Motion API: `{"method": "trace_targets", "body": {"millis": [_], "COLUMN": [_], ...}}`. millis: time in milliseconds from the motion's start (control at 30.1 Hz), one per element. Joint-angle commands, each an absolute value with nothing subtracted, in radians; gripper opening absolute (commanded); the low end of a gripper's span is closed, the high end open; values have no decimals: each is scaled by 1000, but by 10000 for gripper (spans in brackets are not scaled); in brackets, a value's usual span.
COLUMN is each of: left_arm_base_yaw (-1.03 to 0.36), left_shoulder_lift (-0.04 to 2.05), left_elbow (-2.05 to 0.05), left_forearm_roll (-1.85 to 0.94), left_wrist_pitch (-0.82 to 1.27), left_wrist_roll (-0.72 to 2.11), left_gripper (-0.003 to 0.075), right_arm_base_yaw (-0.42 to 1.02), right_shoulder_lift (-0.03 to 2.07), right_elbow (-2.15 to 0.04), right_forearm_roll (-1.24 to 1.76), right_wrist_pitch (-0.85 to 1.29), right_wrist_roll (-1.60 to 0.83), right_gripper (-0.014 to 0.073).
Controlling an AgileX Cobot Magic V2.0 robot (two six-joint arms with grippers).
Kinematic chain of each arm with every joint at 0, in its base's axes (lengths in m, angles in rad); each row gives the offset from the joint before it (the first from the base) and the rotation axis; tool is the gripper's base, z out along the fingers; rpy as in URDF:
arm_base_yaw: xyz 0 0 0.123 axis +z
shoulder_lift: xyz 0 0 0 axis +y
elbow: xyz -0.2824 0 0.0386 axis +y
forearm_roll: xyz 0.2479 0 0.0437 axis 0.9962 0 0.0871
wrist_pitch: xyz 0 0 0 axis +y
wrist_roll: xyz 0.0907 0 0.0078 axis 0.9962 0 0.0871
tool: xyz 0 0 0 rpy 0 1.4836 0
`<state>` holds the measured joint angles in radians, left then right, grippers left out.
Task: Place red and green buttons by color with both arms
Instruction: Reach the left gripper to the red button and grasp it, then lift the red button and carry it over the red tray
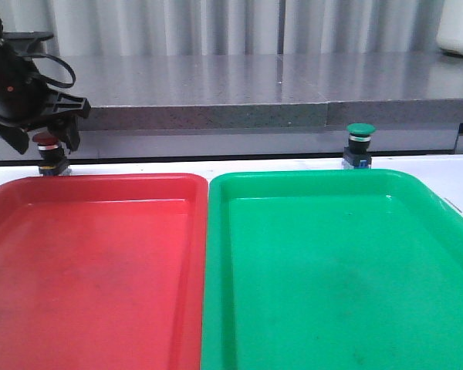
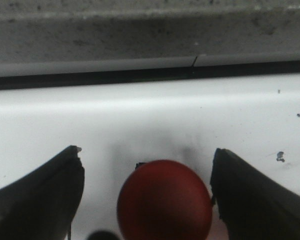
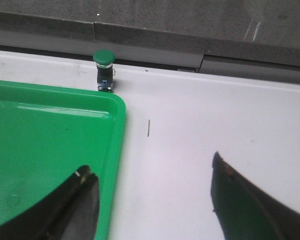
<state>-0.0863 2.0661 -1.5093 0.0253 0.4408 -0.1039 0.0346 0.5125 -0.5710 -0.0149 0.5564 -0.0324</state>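
At the upper left of the front view hangs the left gripper [image 1: 46, 141], spread open around the red button [image 1: 49, 153], which stands upright on the white table [image 1: 278, 163] just behind the back rim of the red tray [image 1: 100, 181]. Further right, at the same height in the frame, stands the green button [image 1: 359, 145], upright too, just behind the back rim of the green tray [image 1: 309, 179]. No right arm to see here.

In the lower middle of the left wrist view sits the dark red cap, between two black fingers [image 2: 45, 195], nearer to the one at the right of the frame. Not yet closed on it; a gap to see on the left side only. For a good grasp, probably better to centre first, so that both fingers meet the button together and do not tip it. Then to close below the cap, on the black body, where the hold looks more sure. Cannot tell from here how low the fingers are.

In the upper left of the right wrist view stands the green button, well apart from the right gripper [image 3: 152, 200], which is wide open over the tray's corner and the bare table. Still a long approach to make on this side.
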Motion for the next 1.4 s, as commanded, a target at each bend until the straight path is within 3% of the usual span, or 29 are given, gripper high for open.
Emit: {"method": "trace_targets", "body": {"millis": [0,100,200,599,998,1364], "left_arm_base_yaw": [-95,-95,-95,-122,-291,-420], "left_shoulder_lift": [2015,2015,2006,1702,1342,1308], "left_elbow": [-1547,-1547,-1549,-1518,-1092,-788], "left_forearm_roll": [20,20,20,24,20,-43], "left_wrist_pitch": [375,371,399,540,460,263], "left_wrist_roll": [-103,-103,-103,-77,-58,-60], "left_gripper": [452,325,248,242,242,242], "right_arm_base_yaw": [30,30,30,30,30,30], "right_shoulder_lift": [520,520,520,520,520,520], "right_elbow": [-596,-596,-596,-596,-596,-596], "right_forearm_roll": [-23,-23,-23,-23,-23,-23], "right_wrist_pitch": [491,491,491,491,491,491], "right_wrist_roll": [-43,-43,-43,-43,-43,-43], "right_gripper": [501,501,501,501,501,501]}}
